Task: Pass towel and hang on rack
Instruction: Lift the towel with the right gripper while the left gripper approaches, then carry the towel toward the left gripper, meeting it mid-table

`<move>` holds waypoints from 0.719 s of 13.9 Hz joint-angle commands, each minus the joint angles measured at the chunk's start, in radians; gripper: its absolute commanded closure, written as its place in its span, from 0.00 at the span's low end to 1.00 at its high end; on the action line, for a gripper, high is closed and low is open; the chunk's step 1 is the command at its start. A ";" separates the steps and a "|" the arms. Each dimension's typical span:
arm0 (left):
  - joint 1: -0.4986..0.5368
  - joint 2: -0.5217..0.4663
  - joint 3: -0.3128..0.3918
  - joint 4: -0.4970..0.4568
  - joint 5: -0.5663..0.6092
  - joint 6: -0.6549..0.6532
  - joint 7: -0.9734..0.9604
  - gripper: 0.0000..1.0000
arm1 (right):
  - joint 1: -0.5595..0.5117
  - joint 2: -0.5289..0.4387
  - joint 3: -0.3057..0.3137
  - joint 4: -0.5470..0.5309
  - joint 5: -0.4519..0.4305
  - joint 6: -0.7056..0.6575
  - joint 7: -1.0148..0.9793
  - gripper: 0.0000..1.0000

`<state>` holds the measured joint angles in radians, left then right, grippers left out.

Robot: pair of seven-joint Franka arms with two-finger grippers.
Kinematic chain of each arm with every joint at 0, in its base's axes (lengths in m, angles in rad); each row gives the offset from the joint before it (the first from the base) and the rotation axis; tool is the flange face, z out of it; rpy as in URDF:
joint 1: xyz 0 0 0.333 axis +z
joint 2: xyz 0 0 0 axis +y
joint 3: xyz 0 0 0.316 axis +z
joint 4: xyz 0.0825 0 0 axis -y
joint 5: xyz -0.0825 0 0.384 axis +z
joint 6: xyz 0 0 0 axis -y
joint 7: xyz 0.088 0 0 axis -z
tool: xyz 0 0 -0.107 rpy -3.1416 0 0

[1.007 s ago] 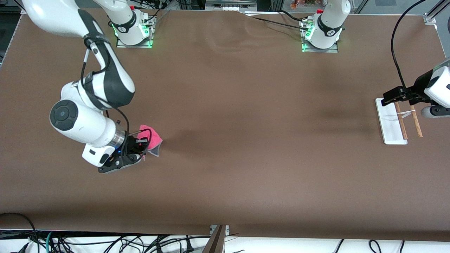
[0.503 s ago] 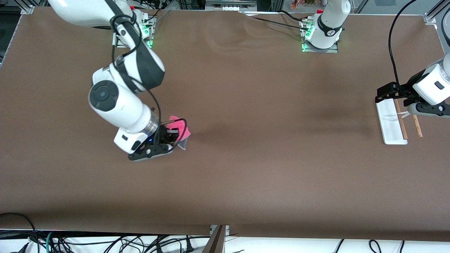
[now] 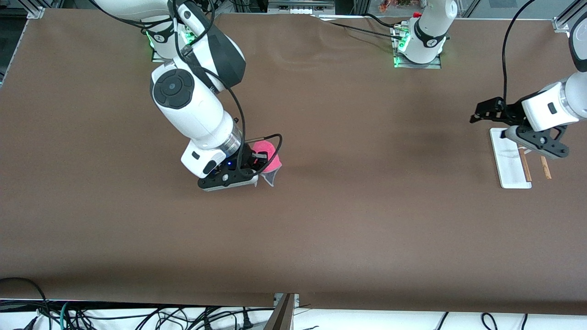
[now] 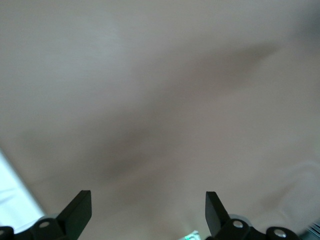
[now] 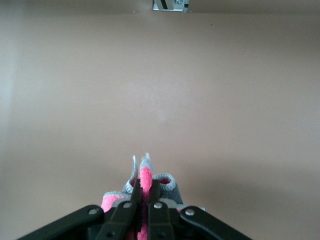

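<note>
My right gripper [image 3: 262, 166] is shut on the pink-red towel [image 3: 268, 158] and holds it bunched above the brown table, toward the right arm's end. In the right wrist view the towel [image 5: 146, 181] is pinched between the two black fingers, grey edging showing round it. The rack [image 3: 517, 160] stands at the left arm's end of the table: a flat white base with two thin brown rods. My left gripper [image 3: 477, 117] is open and empty in the air just beside the rack's base, on the side toward the table's middle. In the left wrist view its fingertips [image 4: 79, 210] stand wide apart over bare table.
The table is covered by a brown mat [image 3: 348, 206]. The two arm bases [image 3: 417, 46] stand along the table's edge farthest from the front camera. Cables hang below the edge nearest that camera.
My right arm has carried the towel toward the table's middle. My left gripper has shifted toward the middle.
</note>
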<state>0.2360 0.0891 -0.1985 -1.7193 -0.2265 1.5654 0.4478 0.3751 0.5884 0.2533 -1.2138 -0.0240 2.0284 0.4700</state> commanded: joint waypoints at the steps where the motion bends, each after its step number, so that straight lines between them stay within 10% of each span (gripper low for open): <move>1: 0.016 0.000 -0.001 -0.054 -0.137 -0.047 0.145 0.00 | 0.050 0.010 -0.005 0.040 0.006 0.019 0.082 0.99; 10: -0.024 0.115 -0.065 -0.204 -0.514 -0.019 0.137 0.00 | 0.177 0.010 -0.003 0.053 0.010 0.145 0.223 0.99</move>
<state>0.2186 0.1725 -0.2355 -1.9296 -0.6856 1.5375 0.6538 0.5282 0.5890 0.2544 -1.1884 -0.0238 2.1661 0.6813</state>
